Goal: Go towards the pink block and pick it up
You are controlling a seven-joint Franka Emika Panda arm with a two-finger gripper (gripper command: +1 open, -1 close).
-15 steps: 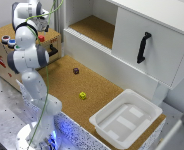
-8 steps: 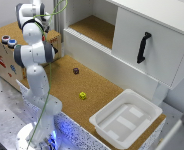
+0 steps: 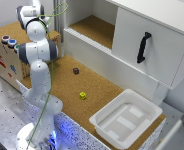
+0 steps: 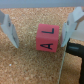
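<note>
The pink block (image 4: 48, 38), a cube with black letters on its faces, lies on the cork surface in the wrist view. My gripper (image 4: 39, 45) is open, and the block sits between its two fingers (image 4: 10, 31), slightly nearer one of them, with gaps on both sides. In the exterior view the arm (image 3: 38, 50) stands at the exterior view's left and bends over the cork top of the wooden box. There the arm's own links hide both the gripper and the pink block.
A small dark block (image 3: 76, 70) and a yellow block (image 3: 82, 95) lie on the cork. A white tray (image 3: 142, 131) sits at the exterior view's lower right. A wooden box (image 3: 7, 60) with a cork top stands on the left, and a white cabinet with a black handle (image 3: 142, 47) behind.
The arm has folded lower over the cork top of the wooden box.
</note>
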